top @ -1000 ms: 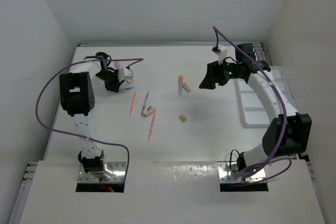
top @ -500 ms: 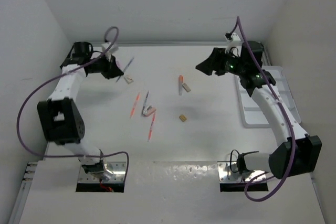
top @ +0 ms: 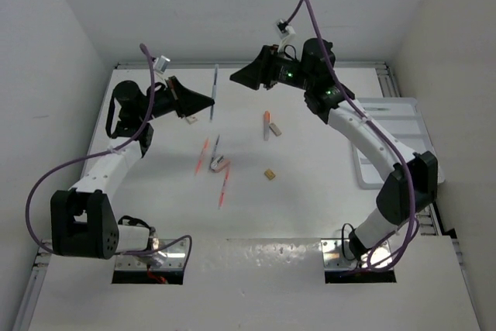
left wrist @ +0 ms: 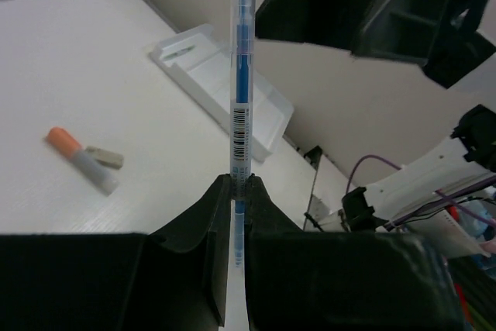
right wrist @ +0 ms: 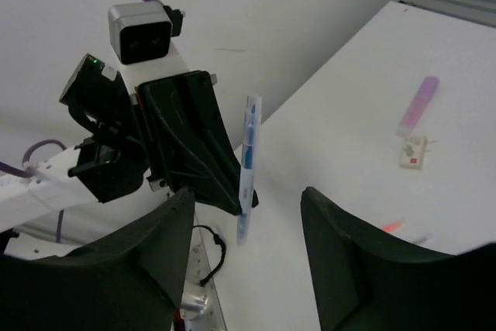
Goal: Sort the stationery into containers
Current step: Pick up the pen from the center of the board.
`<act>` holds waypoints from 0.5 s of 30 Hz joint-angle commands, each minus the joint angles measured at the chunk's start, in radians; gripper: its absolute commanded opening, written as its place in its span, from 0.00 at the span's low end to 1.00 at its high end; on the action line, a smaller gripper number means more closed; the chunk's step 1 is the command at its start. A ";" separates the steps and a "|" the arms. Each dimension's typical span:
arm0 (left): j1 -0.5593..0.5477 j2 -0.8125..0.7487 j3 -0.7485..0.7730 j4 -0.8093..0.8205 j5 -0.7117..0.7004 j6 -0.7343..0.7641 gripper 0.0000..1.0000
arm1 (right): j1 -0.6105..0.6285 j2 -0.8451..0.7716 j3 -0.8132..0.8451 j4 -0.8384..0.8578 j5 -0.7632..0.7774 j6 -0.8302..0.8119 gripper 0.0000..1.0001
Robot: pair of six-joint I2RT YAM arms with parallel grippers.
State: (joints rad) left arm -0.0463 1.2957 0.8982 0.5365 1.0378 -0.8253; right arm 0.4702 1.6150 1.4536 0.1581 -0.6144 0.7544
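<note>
1. The left end effector [top: 209, 101] is clamped on a clear blue pen [top: 214, 91], gripping it near one end, with most of the barrel standing out past the fingertips.
2. The pen is held in the air over the far part of the surface [top: 310, 207], left of the middle.
3. The right end effector [top: 236, 78] hangs just beside the pen on the opposite side and faces the left one. Its fingers [right wrist: 132, 269] are spread wide with nothing between them, and it does not touch the pen.
4. The white tray [top: 391, 106] lies along the right edge of the surface, well apart from both end effectors.
5. The other stationery lies loose on the surface:
   - Two orange-red pens [top: 203, 154] and a purple-grey pen [top: 216, 145] lie left of the middle, with a pink block [top: 220, 165] touching the purple-grey one.
   - A tan block [top: 270, 174] sits near the middle.
   - An orange-capped marker [top: 266, 124] lies toward the far edge, with a grey block [top: 276, 130] against it.
   - A small pale block [top: 190, 120] lies below the left end effector.
</note>
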 commanded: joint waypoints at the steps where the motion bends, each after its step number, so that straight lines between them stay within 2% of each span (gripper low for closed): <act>1: -0.044 -0.033 0.002 0.210 -0.030 -0.175 0.00 | 0.031 0.022 0.053 0.086 -0.042 0.011 0.56; 6: -0.063 -0.035 -0.039 0.298 -0.051 -0.244 0.00 | 0.054 0.042 0.028 0.073 -0.056 0.011 0.47; 11: -0.064 -0.033 -0.041 0.299 -0.048 -0.247 0.00 | 0.067 0.062 0.030 0.093 -0.079 0.025 0.38; 15: -0.067 -0.038 -0.042 0.293 -0.045 -0.238 0.00 | 0.084 0.071 0.040 0.087 -0.094 0.020 0.36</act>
State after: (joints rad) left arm -0.1059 1.2888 0.8532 0.7662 0.9977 -1.0519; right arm 0.5316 1.6833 1.4609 0.1951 -0.6781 0.7696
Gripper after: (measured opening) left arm 0.134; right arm 0.369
